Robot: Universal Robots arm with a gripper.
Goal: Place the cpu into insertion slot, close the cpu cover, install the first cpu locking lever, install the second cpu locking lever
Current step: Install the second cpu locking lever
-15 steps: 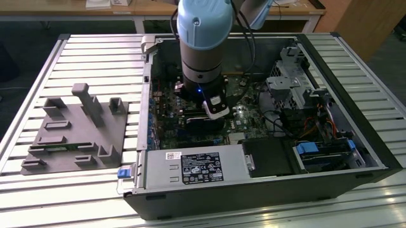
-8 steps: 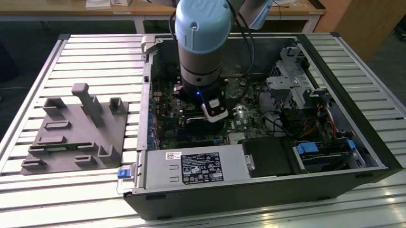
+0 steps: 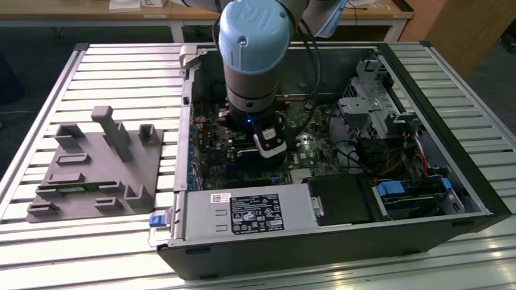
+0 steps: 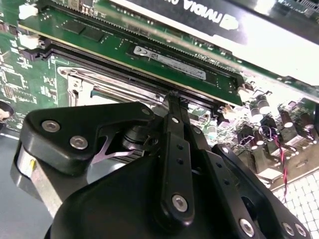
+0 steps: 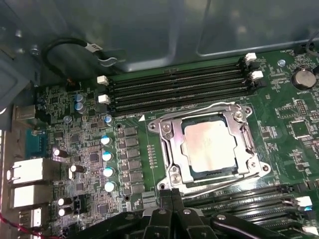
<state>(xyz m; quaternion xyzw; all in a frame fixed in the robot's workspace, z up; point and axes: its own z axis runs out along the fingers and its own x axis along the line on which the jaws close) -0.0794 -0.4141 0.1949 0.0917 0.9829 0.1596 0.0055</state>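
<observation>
Silvery cpu [image 5: 209,144] seated in the insertion slot [image 5: 175,172], cpu cover [image 5: 170,142] closed over it.
Tool [image 5: 172,195] fingertips pressed together, holding nothing, beside the slot's edge.

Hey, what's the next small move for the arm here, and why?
Probably press the locking lever beside the end effector downward: the cpu already lies under the closed cpu cover, and the shut tips sit right at that lever.

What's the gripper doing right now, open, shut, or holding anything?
Gripper: fingers pressed together, shut, nothing visibly held; its tips sit at the edge of the silvery metal cpu cover, which lies closed over the silvery-grey square cpu.
</observation>
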